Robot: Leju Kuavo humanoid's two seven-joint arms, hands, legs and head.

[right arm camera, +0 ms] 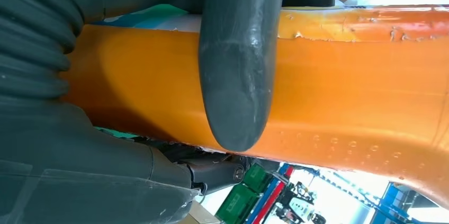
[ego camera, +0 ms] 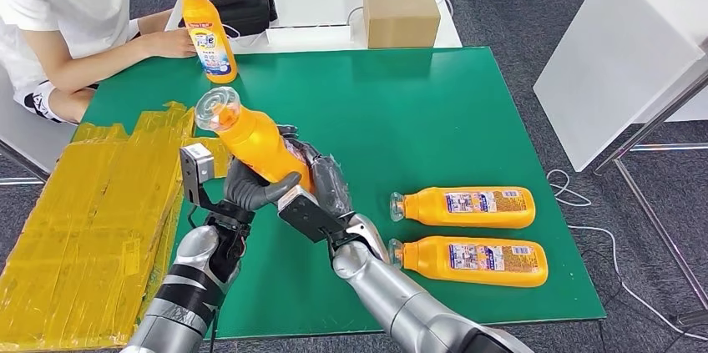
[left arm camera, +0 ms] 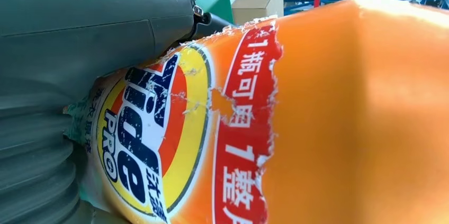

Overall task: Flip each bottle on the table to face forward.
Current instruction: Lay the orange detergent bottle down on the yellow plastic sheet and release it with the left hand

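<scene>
While both grip it above the green worktop (ego camera: pixel 467 103), the left robot hand (ego camera: pixel 250 190) and right robot hand (ego camera: pixel 321 182) hold an orange bottle (ego camera: pixel 255 140) tilted toward eleven o'clock. Two bottles (ego camera: pixel 467 207) lie at three o'clock; farther, at eleven o'clock, a person's hand (ego camera: pixel 171 42) steadies an upright bottle (ego camera: pixel 209 32).

Held bottle's (ego camera: pixel 255 140) base hidden behind both hands.

Two silver arms rise from the lower edge and meet at centre. The left hand (ego camera: pixel 250 189) and the right hand (ego camera: pixel 321 182) both wrap an orange bottle (ego camera: pixel 255 140) held tilted; dark fingers (right arm camera: pixel 238 65) curl around its body.
</scene>
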